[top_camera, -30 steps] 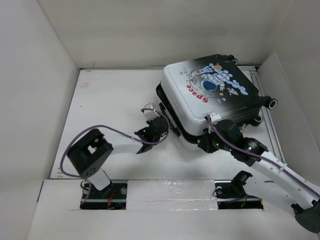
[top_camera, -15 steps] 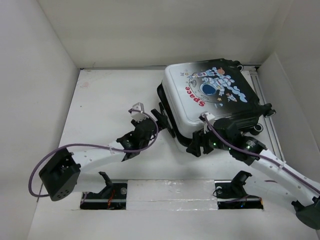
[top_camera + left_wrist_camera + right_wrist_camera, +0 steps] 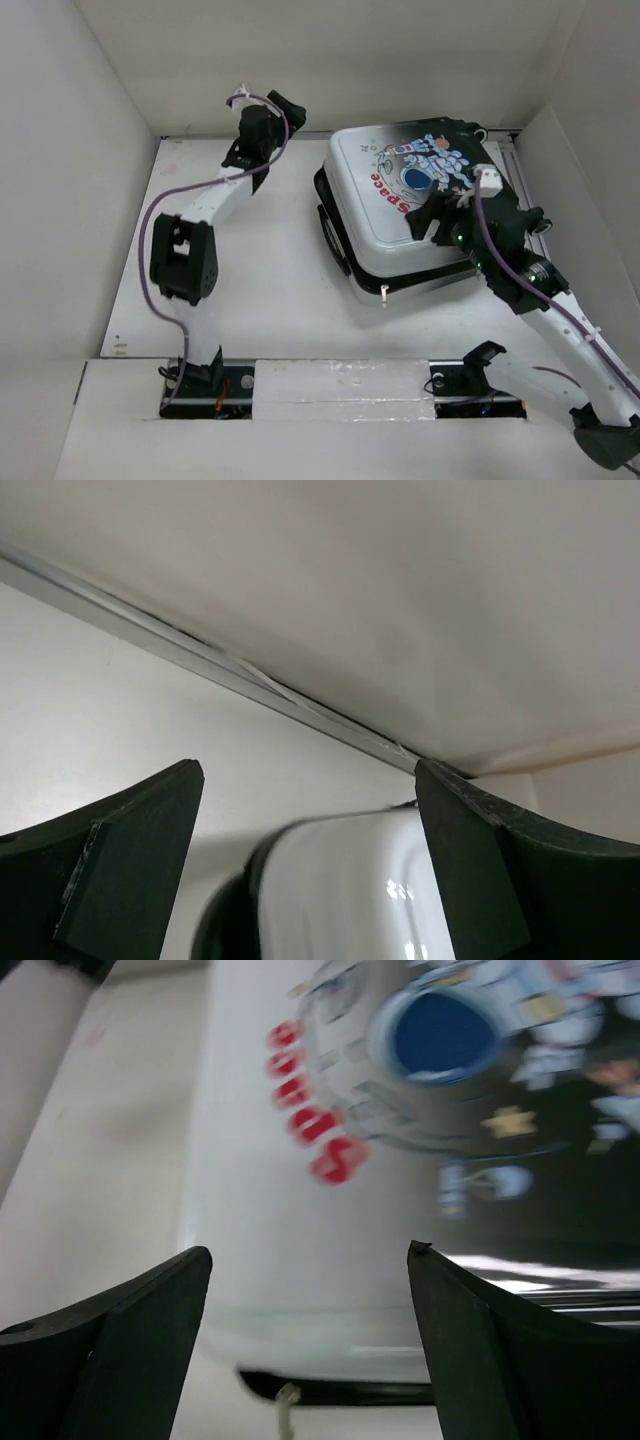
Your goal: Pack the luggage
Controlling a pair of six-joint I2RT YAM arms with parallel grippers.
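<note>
Our left gripper (image 3: 275, 112) hangs by the white back wall (image 3: 300, 60), jaws wide and empty, well apart from the load. The small hard-shell wheeled suitcase, white fading to black with an astronaut print (image 3: 372, 215), lies lid-up at the far right of the white table (image 3: 230, 260). Our right gripper (image 3: 428, 212) hovers over the printed lid, equally wide and empty. We judge closing to be the step in hand. Next we must find the zip along the black seam (image 3: 338, 240).

luggage (image 3: 300, 1250) print blurred, right arm (image 3: 548, 305) covering its near-right corner
</note>
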